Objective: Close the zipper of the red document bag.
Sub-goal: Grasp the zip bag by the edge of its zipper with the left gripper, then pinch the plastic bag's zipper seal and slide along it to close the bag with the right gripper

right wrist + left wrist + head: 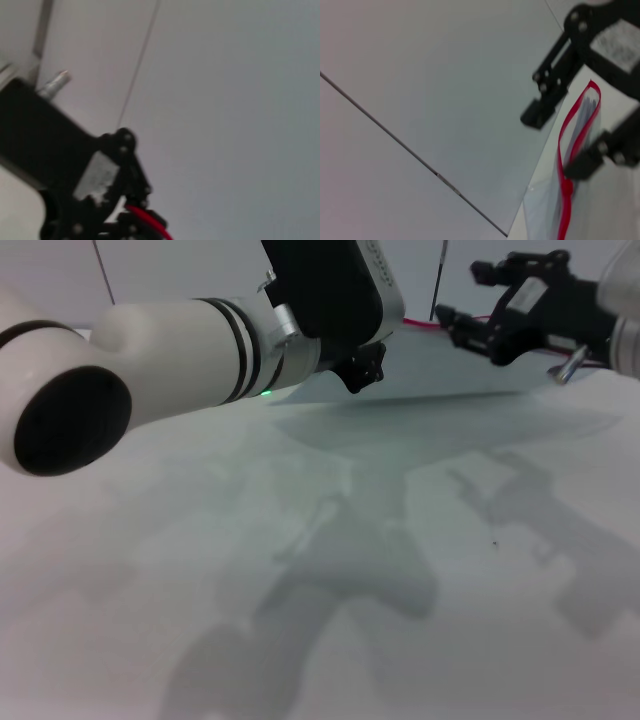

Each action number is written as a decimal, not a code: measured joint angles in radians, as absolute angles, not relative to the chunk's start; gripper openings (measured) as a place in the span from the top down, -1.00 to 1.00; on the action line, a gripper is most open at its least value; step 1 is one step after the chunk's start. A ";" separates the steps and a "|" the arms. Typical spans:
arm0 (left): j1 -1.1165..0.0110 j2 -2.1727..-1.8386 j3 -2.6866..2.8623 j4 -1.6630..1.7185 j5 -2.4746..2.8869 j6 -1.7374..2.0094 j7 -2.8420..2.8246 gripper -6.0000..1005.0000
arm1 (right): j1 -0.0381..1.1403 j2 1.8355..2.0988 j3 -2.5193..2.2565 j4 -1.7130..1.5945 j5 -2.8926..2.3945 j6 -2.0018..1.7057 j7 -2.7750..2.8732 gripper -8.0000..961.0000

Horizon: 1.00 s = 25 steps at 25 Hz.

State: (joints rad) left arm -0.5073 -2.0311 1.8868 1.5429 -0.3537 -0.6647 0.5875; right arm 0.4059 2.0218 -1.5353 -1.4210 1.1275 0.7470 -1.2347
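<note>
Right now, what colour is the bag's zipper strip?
Bright red zipper; the left wrist view shows it best.

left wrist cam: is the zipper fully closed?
No. The zipper gapes in a loop past its slider on the red document bag, the two red edges apart.
</note>
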 joint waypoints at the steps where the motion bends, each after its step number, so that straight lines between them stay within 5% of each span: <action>1: -0.508 -2.031 1.887 1.544 -0.354 -0.666 0.587 0.86 | 0.409 2.022 -1.541 -1.419 1.125 0.751 -1.247 -0.20; 25: -0.511 -2.031 1.887 1.559 -0.354 -0.675 0.579 0.84 | 0.483 2.022 -1.597 -1.352 0.931 0.727 -1.278 -0.07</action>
State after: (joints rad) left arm -0.5111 -2.0310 1.8867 1.5585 -0.3536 -0.6752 0.5787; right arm 0.4826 2.0219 -1.5973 -1.3518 0.9310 0.7271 -1.2777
